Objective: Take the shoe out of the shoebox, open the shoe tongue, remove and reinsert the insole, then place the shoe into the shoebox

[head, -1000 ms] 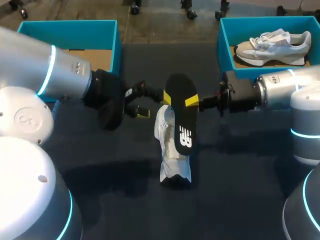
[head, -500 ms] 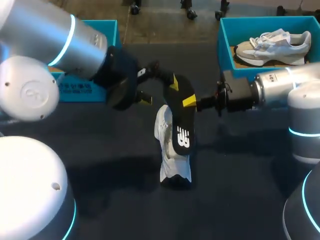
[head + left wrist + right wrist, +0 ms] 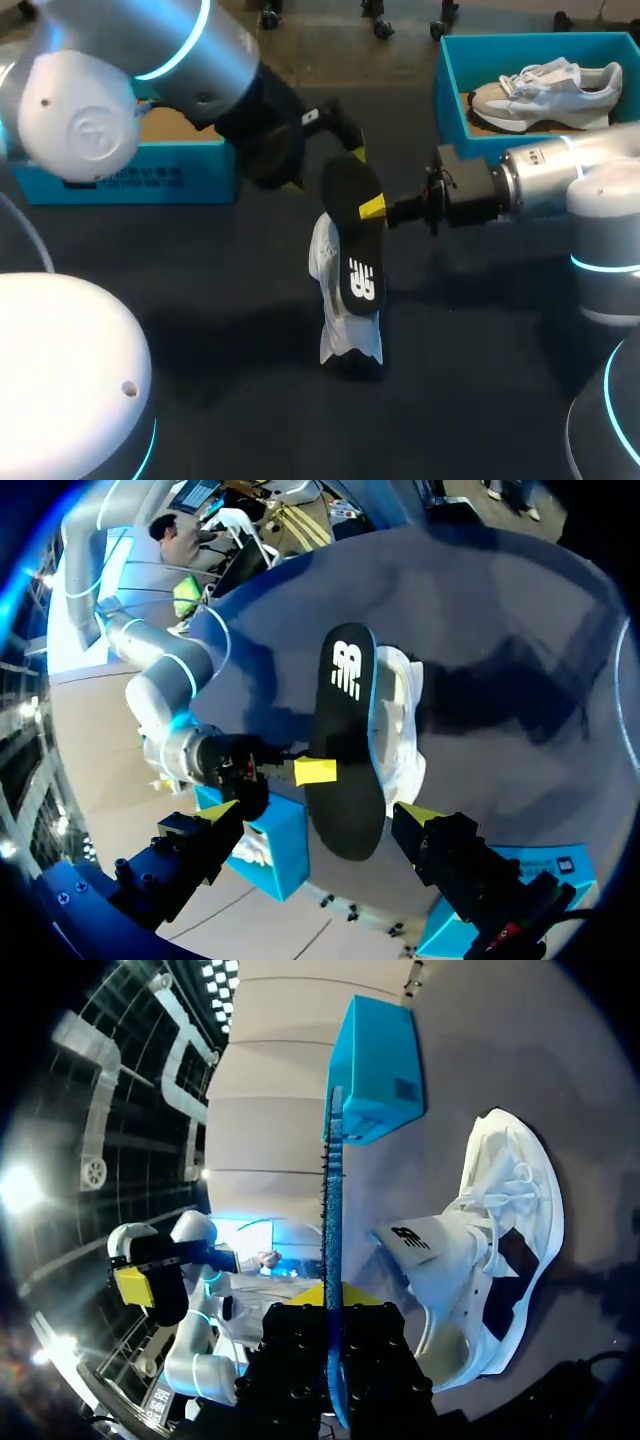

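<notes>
A dark table [image 3: 480, 400] fills the head view, with a teal shoebox [image 3: 120, 180] in the upper left of the frame and a second teal shoebox [image 3: 450, 90] in the upper right. The second box holds a grey-and-white sneaker [image 3: 545, 95] lying on its side. The left-hand box shows a brown cardboard floor.

At the centre of the frame a white sneaker [image 3: 335, 300] rests on the table, its toe pointing to the upper edge. A black insole [image 3: 355, 235] with a white logo stands tilted over it. The insole's lower end is at the shoe's opening and its upper end leans toward the top of the frame.

The right gripper [image 3: 375, 208], coming in from the right of the frame, has its fingers closed on the insole at about mid-length. One yellow tip lies flat on the black face. In the right wrist view the insole appears edge-on between the fingers, its underside blue, with the sneaker just beside and beyond it, laces loose.

The left gripper [image 3: 318, 813] reaches in from the upper left above the insole's raised end. Its fingers are spread wide, one to each side of that end, and grasp nothing. Both shoeboxes stand well apart from the sneaker on the table.
</notes>
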You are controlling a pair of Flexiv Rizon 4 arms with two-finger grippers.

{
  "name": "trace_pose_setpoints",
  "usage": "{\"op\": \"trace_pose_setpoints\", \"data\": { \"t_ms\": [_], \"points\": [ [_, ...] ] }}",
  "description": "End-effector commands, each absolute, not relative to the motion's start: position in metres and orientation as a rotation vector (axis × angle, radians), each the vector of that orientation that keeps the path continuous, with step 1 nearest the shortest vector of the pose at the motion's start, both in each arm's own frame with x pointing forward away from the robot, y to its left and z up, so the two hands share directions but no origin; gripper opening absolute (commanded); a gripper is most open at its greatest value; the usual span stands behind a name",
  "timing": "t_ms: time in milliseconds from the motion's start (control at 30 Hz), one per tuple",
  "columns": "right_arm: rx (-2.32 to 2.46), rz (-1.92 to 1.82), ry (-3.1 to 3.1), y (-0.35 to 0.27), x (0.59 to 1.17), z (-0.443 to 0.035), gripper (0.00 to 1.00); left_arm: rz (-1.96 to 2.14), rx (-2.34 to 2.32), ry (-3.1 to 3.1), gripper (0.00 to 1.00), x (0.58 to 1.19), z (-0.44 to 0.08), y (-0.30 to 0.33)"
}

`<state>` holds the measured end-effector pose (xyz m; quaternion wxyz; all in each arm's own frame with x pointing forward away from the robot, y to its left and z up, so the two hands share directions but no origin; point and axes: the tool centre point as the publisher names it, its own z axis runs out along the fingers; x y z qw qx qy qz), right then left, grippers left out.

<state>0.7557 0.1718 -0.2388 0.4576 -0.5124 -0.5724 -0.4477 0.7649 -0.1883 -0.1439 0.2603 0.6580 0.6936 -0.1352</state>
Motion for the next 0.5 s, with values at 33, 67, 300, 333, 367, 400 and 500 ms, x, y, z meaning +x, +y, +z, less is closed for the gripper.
{"op": "trace_pose_setpoints", "data": {
  "t_ms": [33, 67, 300, 333, 367, 400, 500],
  "points": [
    [-1.267, -1.106, -1.41, 0.1751, 0.7555, -0.2409, 0.0, -0.158, 1.883, 2.028, 1.0, 0.7708, -0.1442, -0.2018],
    [-1.268, -1.107, -1.41, 0.1752, 0.7555, -0.241, 0.0, -0.151, 1.889, 2.028, 1.0, 0.7713, -0.1436, -0.2024],
    [-1.264, -1.116, -1.415, 0.1755, 0.7565, -0.241, 0.0, -0.101, 1.893, 2.047, 1.0, 0.7739, -0.142, -0.2052],
    [-1.262, -1.117, -1.417, 0.1756, 0.7569, -0.2405, 0.0, -0.101, 1.893, 2.047, 1.0, 0.7739, -0.142, -0.2052],
    [-1.259, -1.116, -1.418, 0.1757, 0.7572, -0.2401, 0.0, -0.101, 1.893, 2.047, 1.0, 0.7739, -0.142, -0.2052],
    [-1.257, -1.116, -1.419, 0.1757, 0.7572, -0.2401, 0.0, -0.101, 1.893, 2.047, 1.0, 0.7739, -0.142, -0.2052],
    [-1.254, -1.114, -1.421, 0.1742, 0.758, -0.2391, 0.0, -0.101, 1.893, 2.047, 1.0, 0.7739, -0.142, -0.2052]
  ]
}}
